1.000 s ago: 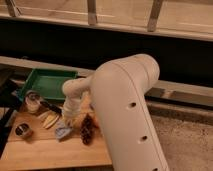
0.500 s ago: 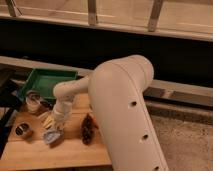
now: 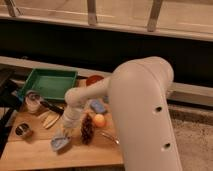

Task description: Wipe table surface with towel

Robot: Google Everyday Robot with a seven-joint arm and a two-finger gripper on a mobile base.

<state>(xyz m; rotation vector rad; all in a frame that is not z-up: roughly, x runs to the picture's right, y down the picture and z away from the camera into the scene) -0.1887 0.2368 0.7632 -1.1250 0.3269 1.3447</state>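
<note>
The light-brown wooden table surface fills the lower left of the camera view. The grey-blue towel lies crumpled on it near the front edge. My gripper comes down from the white arm onto the towel's top and is shut on the towel, holding it against the wood. The arm's large white body hides the table's right part.
A green tray sits at the back left, a red bowl beside it. Near the towel are a brown cone-like thing, an orange ball, a blue sponge block, pale slices, a jar and a small metal cup.
The gripper dragged the towel left across the table, then back a little to the right and closer to the front edge.
</note>
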